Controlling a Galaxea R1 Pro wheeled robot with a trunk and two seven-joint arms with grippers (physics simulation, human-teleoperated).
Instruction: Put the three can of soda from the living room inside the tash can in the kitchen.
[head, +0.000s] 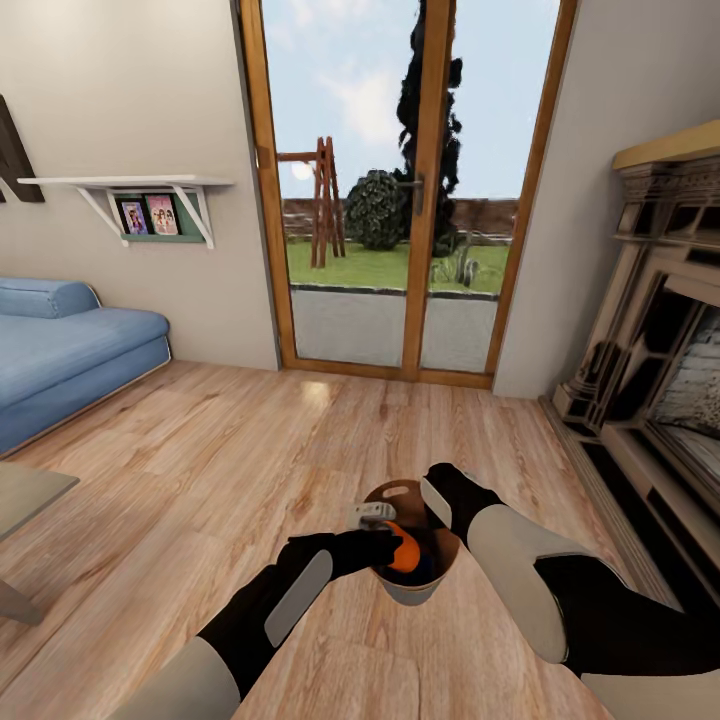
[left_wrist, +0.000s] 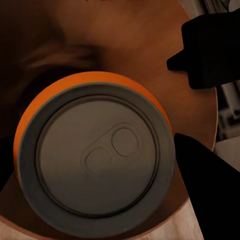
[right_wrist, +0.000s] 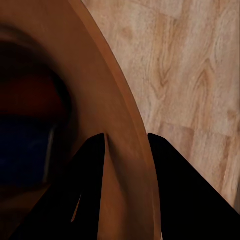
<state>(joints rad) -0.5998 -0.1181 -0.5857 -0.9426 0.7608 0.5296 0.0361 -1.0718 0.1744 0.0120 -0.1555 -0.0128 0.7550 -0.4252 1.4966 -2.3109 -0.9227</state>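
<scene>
The trash can (head: 412, 590), a grey bucket with a brown inside, hangs low above the plank floor in front of me. My right gripper (head: 437, 497) is shut on its far rim, beside the oval handle slot (head: 399, 492). In the right wrist view its fingers (right_wrist: 90, 175) straddle the bucket wall (right_wrist: 117, 130). Deep inside lie a reddish can (right_wrist: 30, 95) and a blue can (right_wrist: 22, 150). My left gripper (head: 385, 545) is shut on the orange can (head: 405, 548), holding it within the bucket's mouth. The can's silvery top (left_wrist: 97, 157) faces the left wrist camera.
A blue sofa (head: 60, 350) stands at the left. Near it is the corner of a grey-beige low table (head: 25, 495). Wood-framed glass doors (head: 400, 190) are straight ahead and the fireplace (head: 660, 360) runs along the right. Warm plank floor (head: 250, 440) lies between them.
</scene>
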